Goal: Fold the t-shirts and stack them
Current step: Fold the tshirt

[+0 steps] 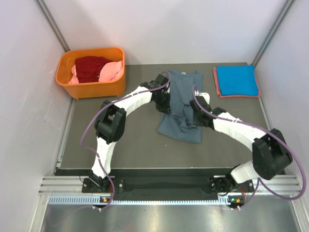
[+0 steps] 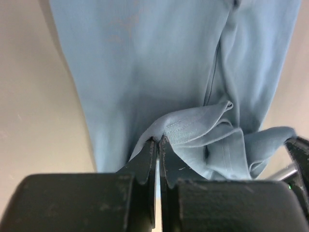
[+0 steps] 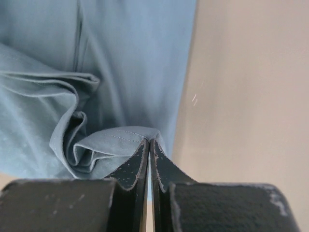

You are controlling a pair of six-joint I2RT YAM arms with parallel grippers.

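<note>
A slate grey-blue t-shirt [image 1: 179, 108] lies lengthwise in the middle of the dark mat, bunched across its centre. My left gripper [image 1: 163, 102] is shut on a hemmed fold at its left edge [image 2: 186, 128]. My right gripper [image 1: 197, 114] is shut on the hemmed fold at its right edge [image 3: 118, 137]. Both pinch the cloth just at the fingertips [image 2: 166, 150] [image 3: 159, 157]. A folded bright blue t-shirt [image 1: 235, 80] rests on a salmon-red one [image 1: 217, 84] at the back right. Dark red [image 1: 91, 67] and pink [image 1: 112, 71] t-shirts fill the basket.
An orange plastic basket [image 1: 91, 89] stands at the back left corner of the mat. White walls close in the left, back and right sides. The arms' bases sit on a metal rail [image 1: 164, 186] at the near edge.
</note>
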